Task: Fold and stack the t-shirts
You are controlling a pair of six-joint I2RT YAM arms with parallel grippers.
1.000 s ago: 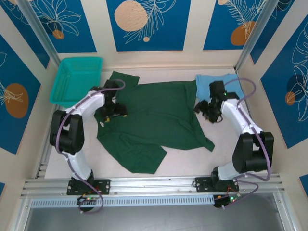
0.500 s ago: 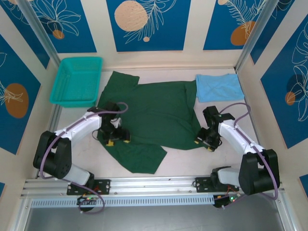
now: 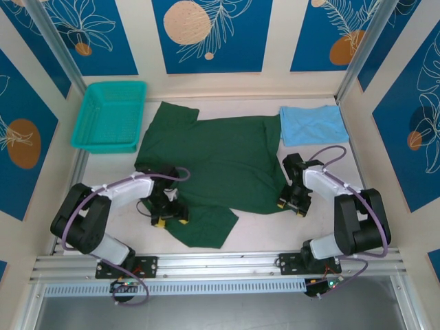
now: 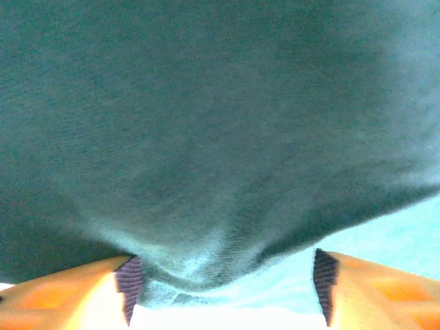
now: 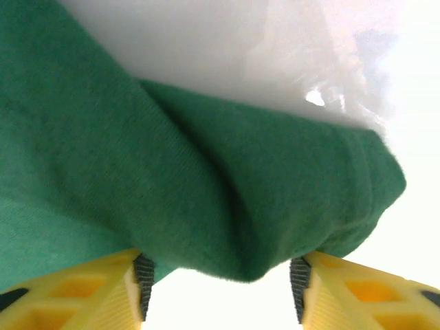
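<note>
Top external, dark green t-shirt [image 3: 220, 158]: was seen spread over the middle of the table [image 3: 261, 234], with one flap reaching toward the near edge.
Top external, light blue t-shirt [image 3: 313, 125]: was found folded into a rectangle at the far right, just beside the dark green t-shirt.
Top external, teal basket [image 3: 113, 86]: was placed at the far left corner.
Top external, left gripper [image 3: 168, 213]: was lowered onto the near left part of the dark green t-shirt.
Top external, right gripper [image 3: 292, 203]: was set at the shirt's near right corner.
Left wrist, left gripper [image 4: 223, 289]: the jaws were held apart. A gathered fold of the dark green t-shirt [image 4: 206, 137] lay against one finger [image 4: 128, 285], with a gap left before the other.
Right wrist, right gripper [image 5: 220, 289]: a rolled edge of the dark green t-shirt [image 5: 172, 185] was bracketed by both pads [image 5: 144, 282]. It was not yet clamped.
</note>
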